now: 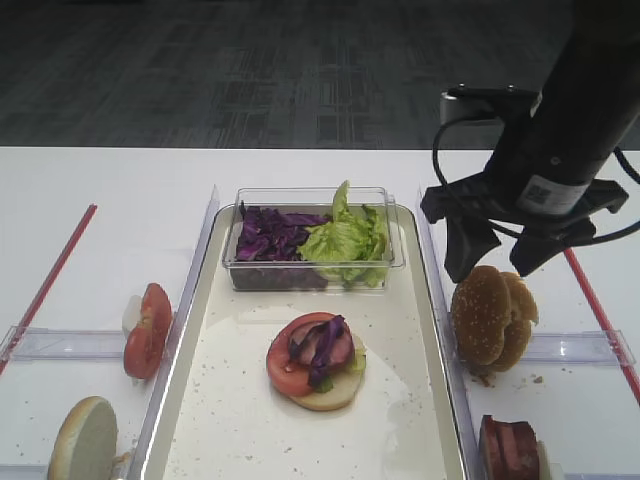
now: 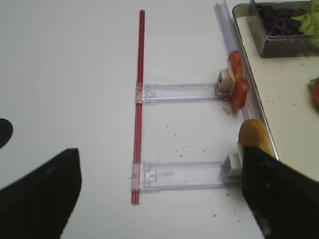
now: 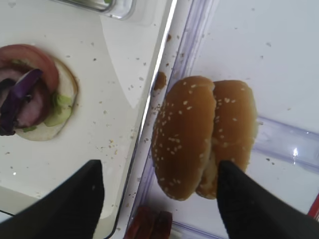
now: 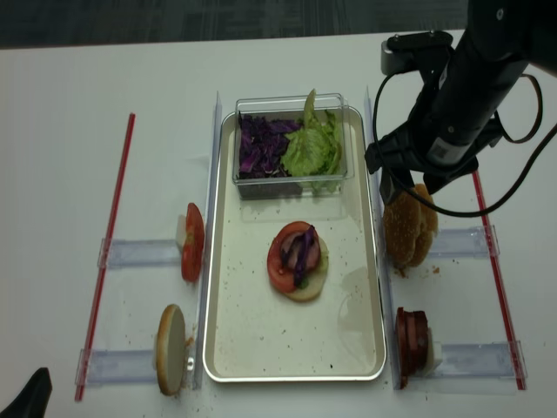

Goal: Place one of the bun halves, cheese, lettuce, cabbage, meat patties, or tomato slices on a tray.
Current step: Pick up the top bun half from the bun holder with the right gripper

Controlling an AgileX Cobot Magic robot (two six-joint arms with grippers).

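Two sesame bun halves (image 1: 482,316) (image 3: 184,139) stand on edge just right of the tray (image 1: 236,420). My right gripper (image 1: 497,262) (image 3: 158,167) hangs open right above them, its black fingers (image 3: 75,199) astride the nearer bun, not touching it. On the tray sits a stack (image 1: 314,360) of bun base, tomato and cabbage. A clear tub holds cabbage (image 1: 268,235) and lettuce (image 1: 348,240). Tomato slices (image 1: 148,330) and a pale bun half (image 1: 82,440) stand left of the tray, meat patties (image 1: 510,448) at the right front. No cheese shows. My left gripper (image 2: 159,152) is open over bare table.
Clear plastic holders (image 1: 60,343) (image 2: 182,175) and red rods (image 1: 50,282) (image 1: 600,320) flank the tray. The tub (image 1: 312,262) fills the tray's far end. Crumbs dot the tray floor and table. The table's far edge meets dark carpet (image 1: 250,70).
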